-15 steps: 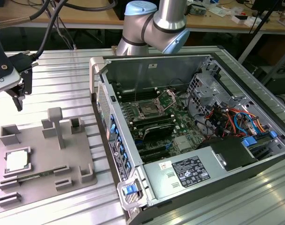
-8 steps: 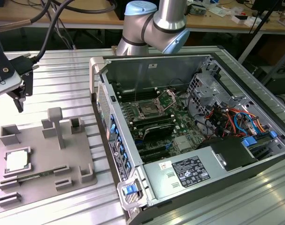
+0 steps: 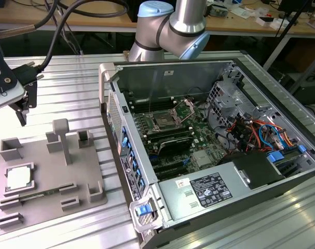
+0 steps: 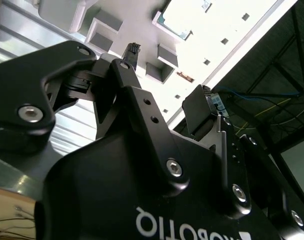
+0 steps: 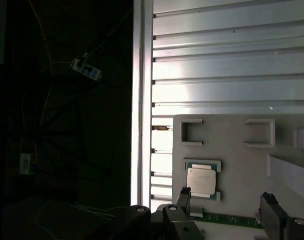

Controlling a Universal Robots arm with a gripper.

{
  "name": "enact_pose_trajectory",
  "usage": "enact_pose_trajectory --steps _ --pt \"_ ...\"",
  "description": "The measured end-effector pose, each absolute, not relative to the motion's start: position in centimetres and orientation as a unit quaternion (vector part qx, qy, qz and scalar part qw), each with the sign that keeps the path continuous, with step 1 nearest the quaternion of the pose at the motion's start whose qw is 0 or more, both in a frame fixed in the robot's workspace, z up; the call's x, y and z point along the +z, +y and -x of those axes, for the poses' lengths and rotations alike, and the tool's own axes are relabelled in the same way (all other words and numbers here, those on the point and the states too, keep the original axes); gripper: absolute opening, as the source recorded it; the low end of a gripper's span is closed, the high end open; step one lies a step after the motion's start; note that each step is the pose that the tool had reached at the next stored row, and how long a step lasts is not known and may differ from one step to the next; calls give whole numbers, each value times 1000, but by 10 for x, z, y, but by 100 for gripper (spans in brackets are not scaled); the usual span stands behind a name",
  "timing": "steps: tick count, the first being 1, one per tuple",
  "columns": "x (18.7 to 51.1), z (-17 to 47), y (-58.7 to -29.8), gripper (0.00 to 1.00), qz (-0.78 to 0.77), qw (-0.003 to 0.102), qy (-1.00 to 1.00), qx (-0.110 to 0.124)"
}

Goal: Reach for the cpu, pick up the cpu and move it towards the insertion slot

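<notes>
One cpu (image 5: 201,181) lies in the tray (image 5: 232,145); the gripper (image 5: 226,197) hangs near it, fingers spread wide.

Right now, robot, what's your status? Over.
Fingers open, empty, hovering by the tray. Cpu lying in tray, untouched. Raised blocks stand nearby.

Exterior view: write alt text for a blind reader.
The cpu lies in a grey tray at the exterior view's left, the open gripper above it, apart. At the exterior view's right, an open computer case holds the insertion slot.
</notes>
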State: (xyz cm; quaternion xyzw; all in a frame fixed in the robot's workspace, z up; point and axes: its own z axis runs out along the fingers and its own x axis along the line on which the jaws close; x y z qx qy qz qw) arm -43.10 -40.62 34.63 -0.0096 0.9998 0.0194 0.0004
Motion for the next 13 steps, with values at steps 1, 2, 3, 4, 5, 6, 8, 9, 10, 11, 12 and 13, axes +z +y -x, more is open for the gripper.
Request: enact_pose_trajectory --steps 1,2,3,4,5,6,8,9,10,11,12,13 --pt "346 431 -406 63 10 0 1000 19" --pt "346 431 -406 63 10 0 1000 19" --pt "345 431 -406 63 10 0 1000 19" --pt "345 431 -406 63 10 0 1000 19" --pt "345 431 -406 63 10 0 1000 19" --pt "345 431 -406 63 10 0 1000 20" --pt "345 431 -407 63 10 0 1000 20" --pt "344 431 -407 63 10 0 1000 20" --pt "344 431 -406 63 10 0 1000 20" --pt "344 431 -407 63 10 0 1000 20" --pt "344 431 -407 63 10 0 1000 20" --pt "344 431 -407 63 10 0 1000 20"
